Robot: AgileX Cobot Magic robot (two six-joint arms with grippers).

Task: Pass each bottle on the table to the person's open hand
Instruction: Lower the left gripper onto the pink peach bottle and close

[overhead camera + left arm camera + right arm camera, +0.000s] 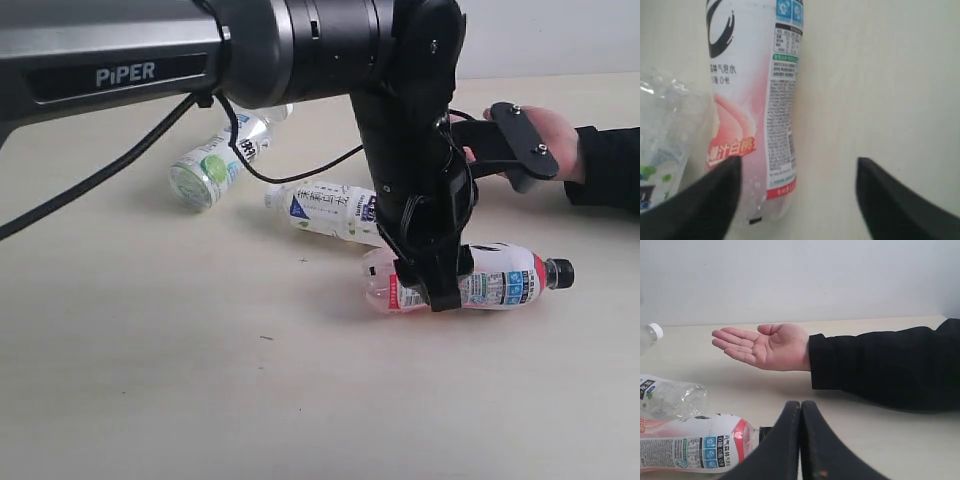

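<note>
The pink-red labelled bottle (495, 278) with a black cap lies on its side on the table (150, 380). My left gripper (428, 288) hangs over its clear base end, open. In the left wrist view that bottle (752, 95) lies close to one finger (700, 202), with bare table before the other, and the left gripper (796, 197) is not closed on it. Two white-and-green bottles (213, 165) (325, 210) lie behind. The person's open hand (767, 346) is palm up beyond my right gripper (801, 440), which is shut and empty. The fourth bottle is not visible.
The person's black sleeve (885, 365) rests across the table on the right. A black cable (110, 170) trails from the left arm over the table. A black bracket (520, 135) on the left arm stands in front of the hand.
</note>
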